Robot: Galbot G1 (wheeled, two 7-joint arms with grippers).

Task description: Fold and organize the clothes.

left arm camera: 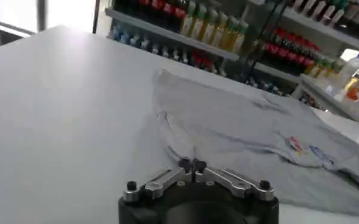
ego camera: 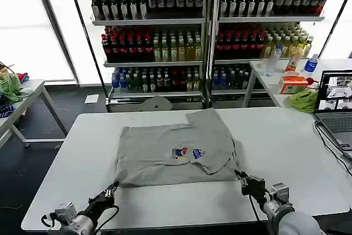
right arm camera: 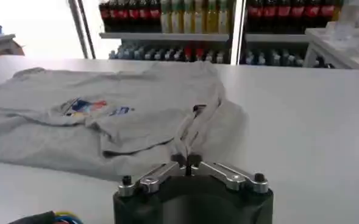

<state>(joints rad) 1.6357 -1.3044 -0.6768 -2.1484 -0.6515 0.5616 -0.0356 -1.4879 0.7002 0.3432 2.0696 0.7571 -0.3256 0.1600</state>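
On my white worktop (ego camera: 275,152) one grey shirt (ego camera: 173,152) lies clear, my left hand (ego camera: 113,188) and right hand (ego camera: 240,175) pinching its near corners, a laptop (ego camera: 336,111) alongside.

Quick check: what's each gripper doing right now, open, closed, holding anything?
Left gripper: closed, pinching the near left corner of the grey shirt.
Right gripper: closed, pinching the shirt's near right corner.

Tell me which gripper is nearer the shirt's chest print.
The right gripper, at the shirt's near corner by the folded-over flap; the print lies off-centre toward it. The left gripper is farther away.
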